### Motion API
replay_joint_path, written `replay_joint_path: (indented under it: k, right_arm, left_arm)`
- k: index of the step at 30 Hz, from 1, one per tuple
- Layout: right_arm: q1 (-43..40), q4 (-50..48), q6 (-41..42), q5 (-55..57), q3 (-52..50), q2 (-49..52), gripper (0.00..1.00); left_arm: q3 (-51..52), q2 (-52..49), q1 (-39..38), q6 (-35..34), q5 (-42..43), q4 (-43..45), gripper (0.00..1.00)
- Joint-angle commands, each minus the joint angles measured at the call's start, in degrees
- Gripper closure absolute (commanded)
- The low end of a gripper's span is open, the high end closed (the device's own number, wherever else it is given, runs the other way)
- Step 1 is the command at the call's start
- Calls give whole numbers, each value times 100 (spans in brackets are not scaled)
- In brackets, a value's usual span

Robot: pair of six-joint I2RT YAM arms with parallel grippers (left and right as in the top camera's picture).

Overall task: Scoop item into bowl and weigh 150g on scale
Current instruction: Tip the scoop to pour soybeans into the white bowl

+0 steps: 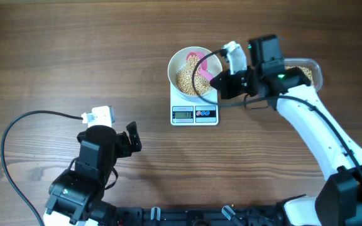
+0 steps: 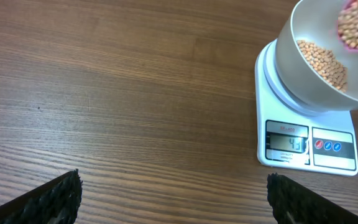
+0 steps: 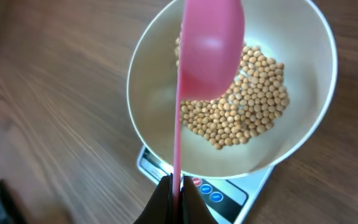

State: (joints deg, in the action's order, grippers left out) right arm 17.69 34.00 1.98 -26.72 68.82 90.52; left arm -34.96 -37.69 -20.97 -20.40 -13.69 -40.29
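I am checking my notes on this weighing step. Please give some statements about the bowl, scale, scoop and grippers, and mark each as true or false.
1. The white bowl stands on the scale. True.
2. The bowl is empty. False: beans lie in it.
3. The right gripper is shut on the pink scoop, whose head is above the bowl. True.
4. The left gripper grips the bowl's rim. False: it is open over the table, apart from bowl and scale.
5. The scale's display is blank. False: digits show on it.
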Motion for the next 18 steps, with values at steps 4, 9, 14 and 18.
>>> replay_joint_path:
  k: [4,9,14,18]
  right_arm:
    - [446,-31,-516,1517,170,-225,96]
    - [466,-28,-905,1987,170,-520,96]
    - [466,0,-1172,2076,170,-870,96]
    - [535,72,-1646,2341,170,-901,96]
  left_arm:
    - [37,13,37,63,-72,13,0]
    - [37,13,37,63,-72,13,0]
    - [37,13,37,66,-72,13,0]
    - [37,13,37,66,-72,13,0]
